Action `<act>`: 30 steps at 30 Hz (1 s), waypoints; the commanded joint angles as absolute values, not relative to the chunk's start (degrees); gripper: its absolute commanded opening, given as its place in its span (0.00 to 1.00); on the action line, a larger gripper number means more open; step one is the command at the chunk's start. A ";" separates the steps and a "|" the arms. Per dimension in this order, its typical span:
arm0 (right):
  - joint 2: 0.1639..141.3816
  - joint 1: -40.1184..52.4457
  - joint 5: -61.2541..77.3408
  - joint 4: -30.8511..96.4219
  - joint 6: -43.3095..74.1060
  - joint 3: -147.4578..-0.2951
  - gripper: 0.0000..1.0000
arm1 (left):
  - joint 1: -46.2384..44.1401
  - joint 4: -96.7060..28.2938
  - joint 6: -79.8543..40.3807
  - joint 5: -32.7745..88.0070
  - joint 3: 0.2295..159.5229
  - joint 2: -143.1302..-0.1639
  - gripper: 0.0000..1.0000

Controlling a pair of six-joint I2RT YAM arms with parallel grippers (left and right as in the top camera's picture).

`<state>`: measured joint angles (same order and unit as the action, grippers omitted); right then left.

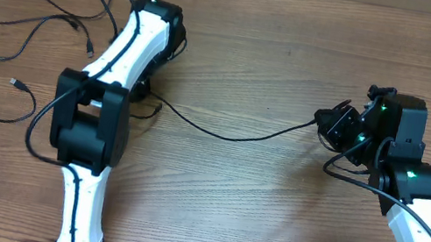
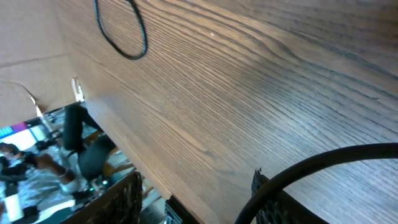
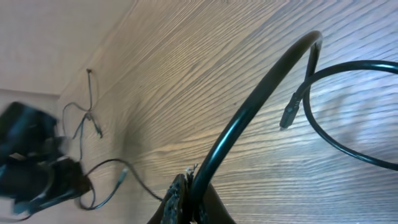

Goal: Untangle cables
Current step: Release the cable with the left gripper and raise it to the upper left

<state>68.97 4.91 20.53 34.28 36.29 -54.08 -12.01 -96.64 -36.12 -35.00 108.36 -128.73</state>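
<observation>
While the right gripper clamps one cable strung across mid-frame towards the left gripper, whose jaws cannot be made out, the other cables lie loose at upper left; a slow, steady draw apart, watching for snags, looks wisest

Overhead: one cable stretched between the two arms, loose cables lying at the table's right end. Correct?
No. The overhead view shows the loose cables at the left end of the table. One cable does stretch between the left arm and right arm.
</observation>
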 commanded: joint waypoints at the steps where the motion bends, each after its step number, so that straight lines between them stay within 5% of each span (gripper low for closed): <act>1: 68.84 4.80 15.75 33.93 35.48 -54.43 0.04 | -12.16 -96.86 -37.69 -35.62 112.03 -119.13 0.52; 13: 68.86 4.80 22.04 32.38 35.53 -54.43 0.04 | -12.16 -93.89 -35.51 -23.24 113.86 -99.77 0.44; 21: 68.86 4.80 36.84 27.64 35.55 -54.43 0.04 | -12.16 -91.11 -34.61 -12.71 113.86 -93.43 0.24; 24: 68.86 4.80 37.60 27.51 35.53 -54.43 0.04 | -12.16 -90.06 -34.46 -9.34 113.86 -91.55 0.04; 30: 68.90 4.80 36.05 27.53 35.51 -54.43 0.04 | -12.16 -88.16 -34.15 -7.88 113.86 -87.53 0.04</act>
<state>68.97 4.93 35.20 27.92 35.99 -54.08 -12.01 -88.64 -34.59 -10.33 113.08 -90.63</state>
